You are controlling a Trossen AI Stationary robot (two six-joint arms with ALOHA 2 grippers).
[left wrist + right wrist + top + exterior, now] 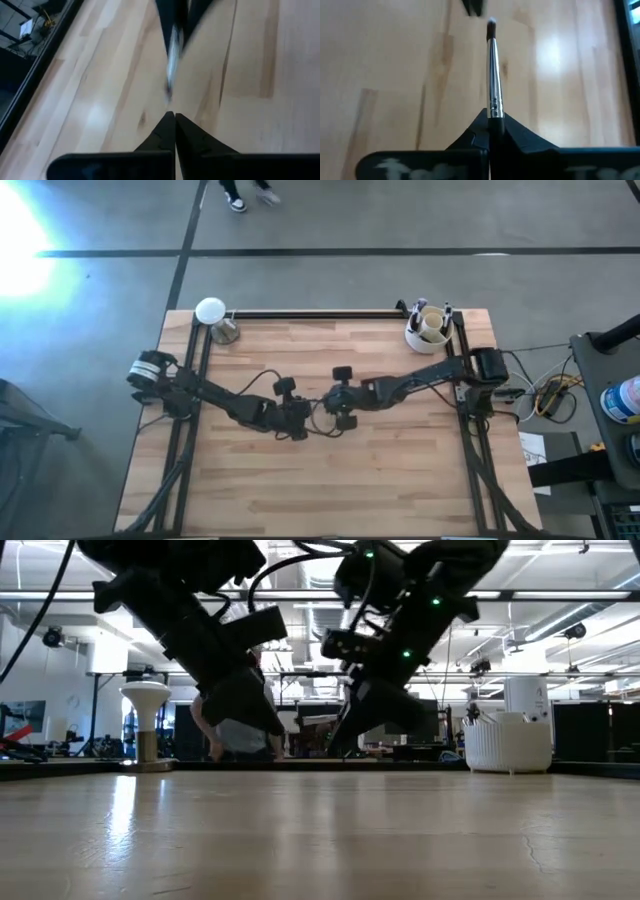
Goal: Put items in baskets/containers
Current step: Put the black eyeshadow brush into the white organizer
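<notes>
Two dark arms meet over the middle of the smooth wooden table. The right gripper is pinched tight on a thin brush. The brush has a shiny silver neck and a small dark, soft tip, and it sticks straight out past the pointed black fingers, above the wood. The left gripper is closed too, with its two sharp fingers pressed together and nothing between them. Just past its tip the brush shows as a blurry silver streak.

The round white cup stands at the table's far right corner. It has ribbed sides, and a few brushes stand in it. A flat white disc on a stand is at the far left corner.
</notes>
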